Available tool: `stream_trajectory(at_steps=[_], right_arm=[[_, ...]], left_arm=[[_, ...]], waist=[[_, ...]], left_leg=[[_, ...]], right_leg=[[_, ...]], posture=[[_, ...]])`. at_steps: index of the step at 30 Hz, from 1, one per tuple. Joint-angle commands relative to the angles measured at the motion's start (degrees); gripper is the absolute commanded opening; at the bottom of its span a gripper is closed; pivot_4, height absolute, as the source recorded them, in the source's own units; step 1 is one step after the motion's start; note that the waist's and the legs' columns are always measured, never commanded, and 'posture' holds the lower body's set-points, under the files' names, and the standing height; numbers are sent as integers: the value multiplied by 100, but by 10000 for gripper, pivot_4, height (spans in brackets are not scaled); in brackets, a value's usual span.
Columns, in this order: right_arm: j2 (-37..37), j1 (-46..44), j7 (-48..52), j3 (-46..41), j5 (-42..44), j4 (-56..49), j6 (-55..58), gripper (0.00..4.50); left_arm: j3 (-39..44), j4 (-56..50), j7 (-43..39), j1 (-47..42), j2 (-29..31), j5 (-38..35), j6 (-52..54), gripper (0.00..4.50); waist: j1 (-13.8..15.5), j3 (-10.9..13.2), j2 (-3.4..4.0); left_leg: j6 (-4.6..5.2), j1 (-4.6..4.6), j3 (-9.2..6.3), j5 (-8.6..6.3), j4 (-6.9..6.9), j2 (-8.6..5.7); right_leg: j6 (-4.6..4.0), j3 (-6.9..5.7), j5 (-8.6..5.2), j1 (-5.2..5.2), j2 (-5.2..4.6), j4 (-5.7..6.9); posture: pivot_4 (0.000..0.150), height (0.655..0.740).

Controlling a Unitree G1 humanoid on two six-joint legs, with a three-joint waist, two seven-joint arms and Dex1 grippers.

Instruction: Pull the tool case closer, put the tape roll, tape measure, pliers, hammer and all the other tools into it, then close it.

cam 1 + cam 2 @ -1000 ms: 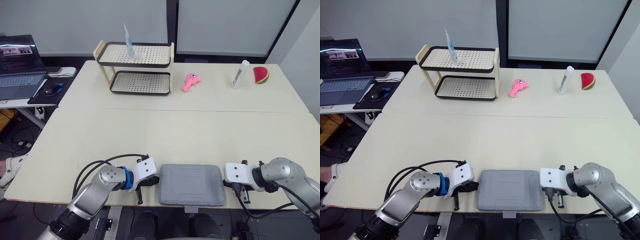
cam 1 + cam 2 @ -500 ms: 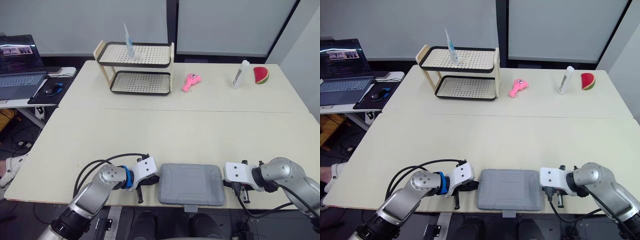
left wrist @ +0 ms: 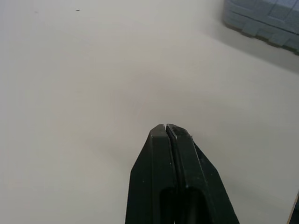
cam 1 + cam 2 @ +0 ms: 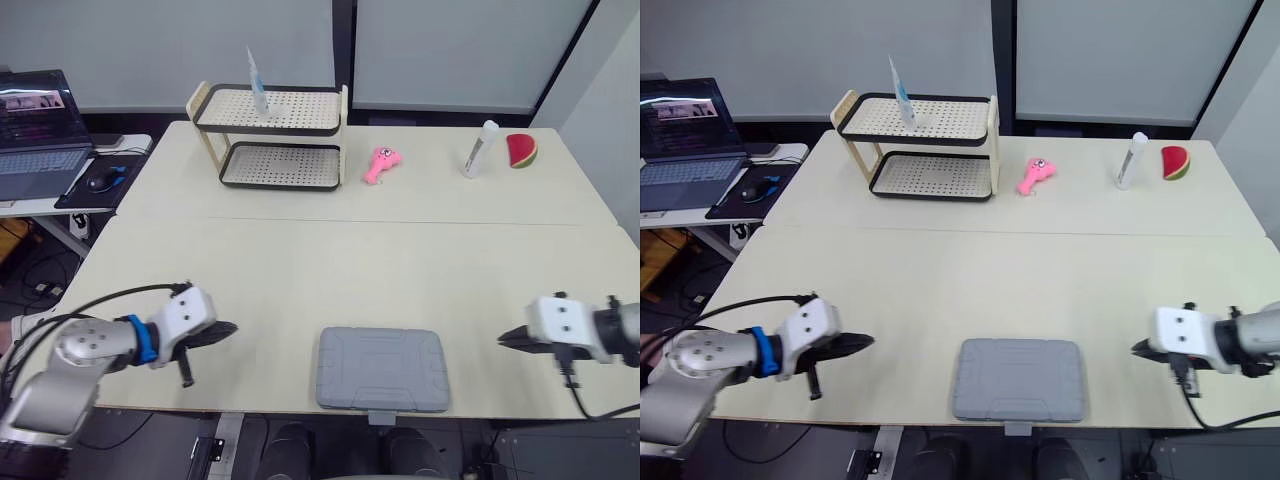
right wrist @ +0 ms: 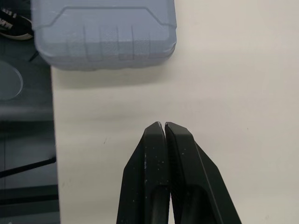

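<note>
Now we see the grey tool case [image 4: 382,367] lying flat with its lid down at the middle of the table's [image 4: 330,270] near edge, its front sticking a little past that edge. Our left gripper [image 4: 226,328] hangs low over the tabletop well to the left of the case. Its two black fingers are pressed together on nothing and point toward the case. Our right gripper [image 4: 504,339] is on the other side, also well clear of the case, likewise clenched with nothing between its fingers and aimed at the case's right end. In the right wrist view a corner of the case lies ahead of the fingertips [image 5: 152,135], with bare tabletop between them. Along the far side of the table stand a two-tier perforated rack [image 4: 270,138] with a white tube [image 4: 257,83] upright on its top shelf, a pink toy [image 4: 380,163], a white bottle [image 4: 479,148] and a watermelon-slice toy [image 4: 521,150]. A laptop [image 4: 38,130] and a mouse [image 4: 100,181] lie off the table to the left.
</note>
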Motion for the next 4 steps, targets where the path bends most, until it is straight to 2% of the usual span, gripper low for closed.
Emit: stream_trajectory(at_steps=[1, 4], right_arm=[[-215, -13, 464, -601, 486, 80, 30, 249], [-265, -69, 525, -625, 543, 131, 52, 249]], left_arm=[[405, -203, -298, 194, 185, -292, -102, 0], [409, -243, -341, 229, 145, -389, -65, 0]], waist=[[-7, 0, 0], [-6, 0, 0]], left_leg=[[0, 3, 2, 0, -1, 1], [0, 6, 2, 0, -5, 2]], right_leg=[[0, 0, 0, 2, 0, 0], [0, 3, 0, 4, 0, -1]], posture=[[1500, 7290], [1500, 7290]])
